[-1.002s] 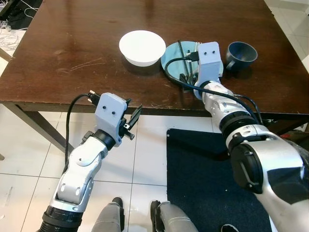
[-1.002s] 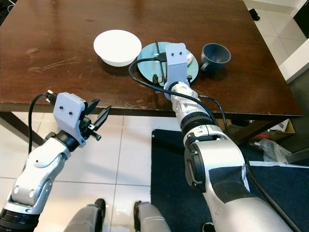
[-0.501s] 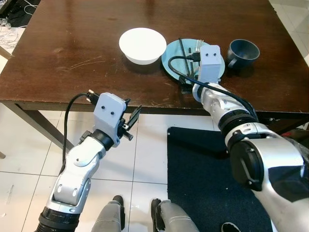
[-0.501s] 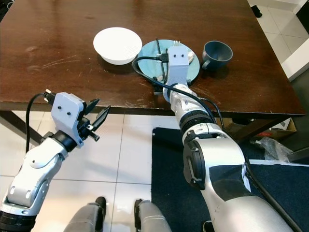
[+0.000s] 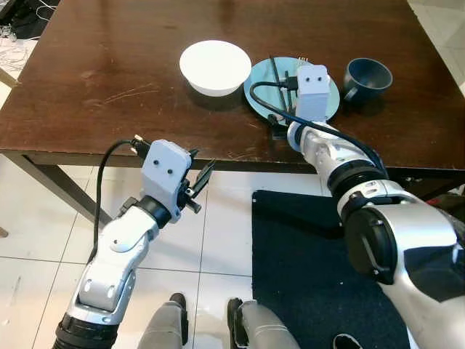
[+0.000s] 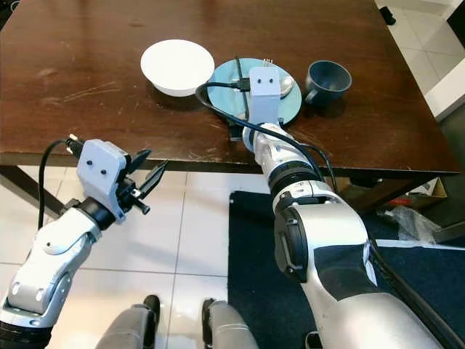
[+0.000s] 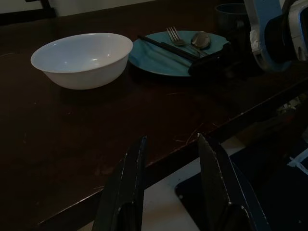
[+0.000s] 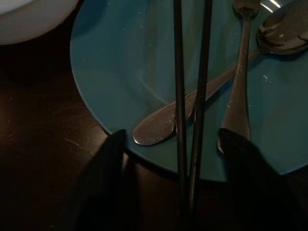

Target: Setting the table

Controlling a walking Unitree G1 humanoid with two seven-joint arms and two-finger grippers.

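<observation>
On the desk (image 5: 109,87), cutlery lies piled on the blue plate (image 8: 125,86) beside the bowl (image 5: 215,67); right end effector (image 8: 173,144), spread wide, straddles the chopsticks (image 8: 179,96). Nothing is laid out yet.

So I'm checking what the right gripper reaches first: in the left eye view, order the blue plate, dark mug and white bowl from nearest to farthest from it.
1. Blue plate: directly beneath the right gripper, which hovers at its near rim.
2. Dark mug: beyond the plate, on the robot's right.
3. White bowl: on the plate's left side; too close to the mug's distance to rank firmly.
</observation>
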